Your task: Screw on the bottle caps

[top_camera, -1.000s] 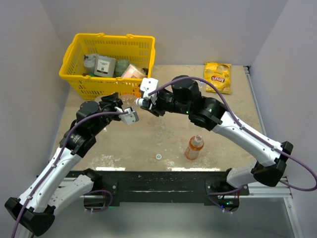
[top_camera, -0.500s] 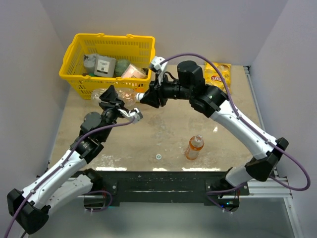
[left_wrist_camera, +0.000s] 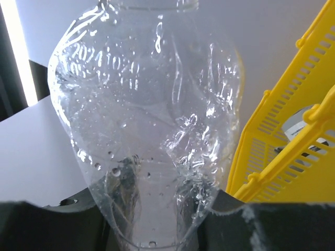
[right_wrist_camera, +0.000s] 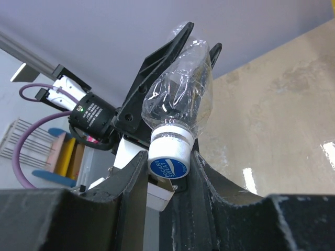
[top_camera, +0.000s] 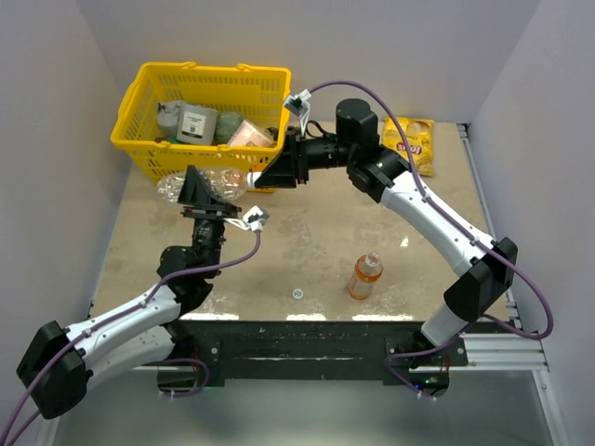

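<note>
- The left gripper (top_camera: 199,190) is clamped round the body of a clear, crumpled plastic bottle (top_camera: 232,182). It holds the bottle on its side in the air, just on the near side of the yellow plastic basket (top_camera: 212,71).
- The bottle's neck points right, into the right gripper (top_camera: 261,177).
- That gripper's fingers (right_wrist_camera: 131,183) are pinched tight on a round screw cap (right_wrist_camera: 167,157), white-sided with a blue top, which sits on the bottle's mouth.
- An orange plastic bottle (top_camera: 364,277) stands upright on the beige table (top_camera: 307,232), towards the near side and right of centre.
- A small whitish round cap (top_camera: 297,294) lies on the table to its left.
- A yellow crisp packet (top_camera: 409,144) lies at the far right.
</note>
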Tool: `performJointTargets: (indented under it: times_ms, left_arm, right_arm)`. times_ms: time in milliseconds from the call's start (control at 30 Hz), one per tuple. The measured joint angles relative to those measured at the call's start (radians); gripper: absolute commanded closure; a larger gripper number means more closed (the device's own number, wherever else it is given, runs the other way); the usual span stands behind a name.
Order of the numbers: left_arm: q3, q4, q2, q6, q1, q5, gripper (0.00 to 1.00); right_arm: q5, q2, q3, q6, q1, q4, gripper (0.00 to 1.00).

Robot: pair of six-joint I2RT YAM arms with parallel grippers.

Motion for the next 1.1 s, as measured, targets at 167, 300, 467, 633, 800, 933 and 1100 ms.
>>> performJointTargets:
  times_ms: [167, 300, 467, 633, 800, 933, 1100]
  left_arm:
    - [-0.001, 0.015, 0.011, 0.08, -0.007, -0.029, 1.0]
    - [-0.019, 0.066, 0.014, 0.143, -0.009, -0.016, 1.0]
    - [-0.043, 0.101, 0.014, 0.184, -0.013, -0.018, 1.0]
    - [0.021, -0.037, 0.015, 0.133, -0.027, -0.074, 1.0]
    - [0.278, -0.608, 0.073, -0.182, -0.016, -0.092, 1.0]
    - [0.359, -1.001, 0.06, -0.439, 0.014, -0.032, 1.0]
    - [0.447, -1.393, 0.082, -0.735, 0.098, 0.238, 1.0]
  right_arm:
    - [-0.003, 0.015, 0.0, 0.028, -0.007, -0.001, 1.0]
    - [-0.008, 0.015, 0.0, 0.034, -0.006, -0.008, 1.0]
    - [-0.017, 0.022, 0.0, 0.04, -0.004, -0.024, 0.96]
    - [0.006, 0.023, 0.008, 0.023, -0.014, -0.034, 0.05]
    - [0.013, 0.032, 0.166, -0.082, -0.069, -0.167, 0.01]
    - [-0.005, 0.018, 0.307, -0.174, -0.19, -0.236, 0.01]
    - [0.049, -0.086, 0.262, -0.436, -0.288, -0.349, 0.1]
